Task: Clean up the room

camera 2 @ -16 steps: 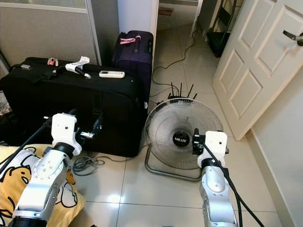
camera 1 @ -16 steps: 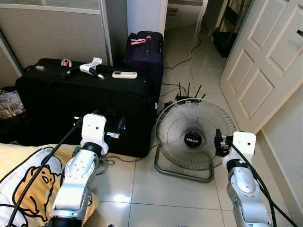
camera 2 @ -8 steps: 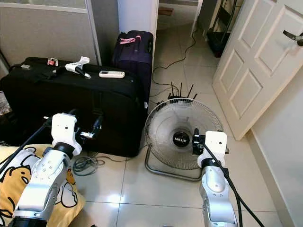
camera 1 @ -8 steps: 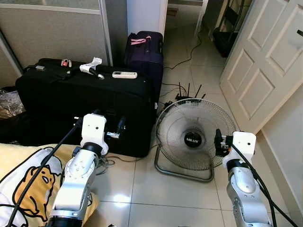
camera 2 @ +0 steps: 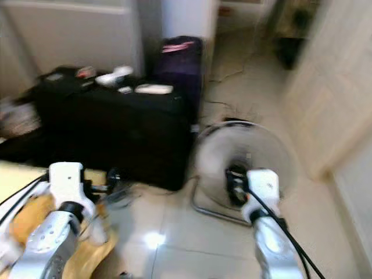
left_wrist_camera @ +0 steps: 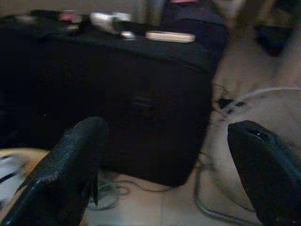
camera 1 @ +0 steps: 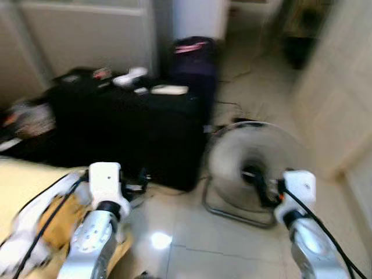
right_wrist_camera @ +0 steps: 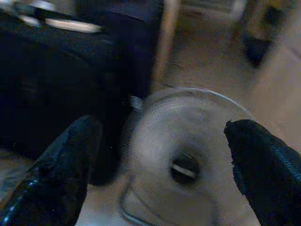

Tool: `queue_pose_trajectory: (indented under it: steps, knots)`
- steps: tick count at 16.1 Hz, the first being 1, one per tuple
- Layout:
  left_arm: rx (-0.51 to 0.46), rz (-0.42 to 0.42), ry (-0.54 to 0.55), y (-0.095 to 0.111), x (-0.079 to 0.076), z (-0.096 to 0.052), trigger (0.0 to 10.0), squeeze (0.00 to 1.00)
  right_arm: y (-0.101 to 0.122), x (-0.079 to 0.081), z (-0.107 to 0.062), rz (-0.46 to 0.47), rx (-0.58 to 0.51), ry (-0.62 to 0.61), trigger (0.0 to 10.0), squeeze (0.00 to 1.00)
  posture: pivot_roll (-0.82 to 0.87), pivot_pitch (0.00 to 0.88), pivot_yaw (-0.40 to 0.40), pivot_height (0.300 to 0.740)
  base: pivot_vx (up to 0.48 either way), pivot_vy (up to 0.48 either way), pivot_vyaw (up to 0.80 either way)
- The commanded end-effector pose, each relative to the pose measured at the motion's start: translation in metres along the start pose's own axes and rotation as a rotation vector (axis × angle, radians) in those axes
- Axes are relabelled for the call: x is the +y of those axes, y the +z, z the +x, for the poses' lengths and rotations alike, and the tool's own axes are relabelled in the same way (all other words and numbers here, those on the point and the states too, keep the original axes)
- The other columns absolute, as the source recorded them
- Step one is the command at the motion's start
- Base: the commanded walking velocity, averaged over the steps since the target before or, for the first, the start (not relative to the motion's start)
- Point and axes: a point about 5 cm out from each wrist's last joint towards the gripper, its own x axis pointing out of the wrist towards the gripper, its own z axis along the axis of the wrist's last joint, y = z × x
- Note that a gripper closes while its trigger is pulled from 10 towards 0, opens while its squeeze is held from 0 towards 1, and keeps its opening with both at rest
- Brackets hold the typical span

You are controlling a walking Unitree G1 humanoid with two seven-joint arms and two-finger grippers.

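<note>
- Barely begun, by the look of it: nothing grasped, loose bits lying on the black suitcase [camera 1: 125, 125].
- Left gripper [left_wrist_camera: 160, 165] spread wide and empty, raised near the suitcase front.
- Right gripper [right_wrist_camera: 162, 165] likewise parted and empty, facing the floor fan [camera 1: 250, 168].
- White remote [camera 1: 169, 89] flat on the suitcase top, near its right end; other small white items beside it, too blurred to identify.
- Purple suitcase [camera 1: 195, 58] upright behind.
- Left to do: collecting those items, probably.

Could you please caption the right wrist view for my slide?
Open right gripper facing a floor fan beside a black suitcase.
</note>
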Motion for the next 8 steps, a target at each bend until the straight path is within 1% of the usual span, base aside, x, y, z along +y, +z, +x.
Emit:
queue_pose_trajectory:
  steps: [1,2,3,4,5,6,7,8]
  knots:
    - [-0.012,-0.024,0.002,0.006,0.001,0.0,10.0,1.0,0.004,0.001,0.001,-0.009,-0.019,0.018,10.0,1.0,-0.03,0.0,0.025,0.74,0.0,0.0,0.8]
    - [-0.013,-0.053,-0.007,0.009,0.002,0.0,10.0,1.0,0.01,0.005,0.003,0.07,-0.031,0.066,10.0,1.0,-0.03,0.0,0.021,0.74,0.0,0.0,0.8]
    - [-0.014,-0.049,-0.011,0.01,0.002,0.0,10.0,1.0,0.017,0.009,0.004,0.081,-0.07,0.118,10.0,1.0,-0.02,0.0,0.015,0.74,0.0,0.0,0.8]
    - [0.006,-0.005,0.007,0.009,0.004,-0.001,10.0,1.0,0.016,0.01,0.005,0.08,-0.074,0.125,10.0,1.0,-0.01,0.0,0.007,0.74,0.0,0.0,0.8]
    - [0.018,0.091,0.03,0.008,0.008,-0.001,10.0,1.0,0.015,0.01,0.005,0.079,-0.069,0.127,10.0,1.0,-0.01,0.0,0.006,0.74,0.0,0.0,0.8]
    - [-0.002,0.113,0.033,0.012,0.009,0.0,10.0,1.0,0.016,0.01,0.006,0.067,-0.071,0.131,10.0,1.0,-0.01,0.0,0.006,0.74,0.0,0.0,0.8]
    - [-0.047,0.166,0.056,0.019,0.008,0.002,10.0,1.0,0.012,0.007,0.005,0.102,-0.046,0.105,10.0,1.0,-0.01,0.0,0.008,0.74,0.0,0.0,0.8]
    - [-0.042,0.166,0.039,0.02,0.006,0.002,10.0,0.54,0.011,0.006,0.005,0.091,-0.037,0.1,10.0,1.0,-0.01,0.0,0.016,0.74,0.0,0.0,0.8]
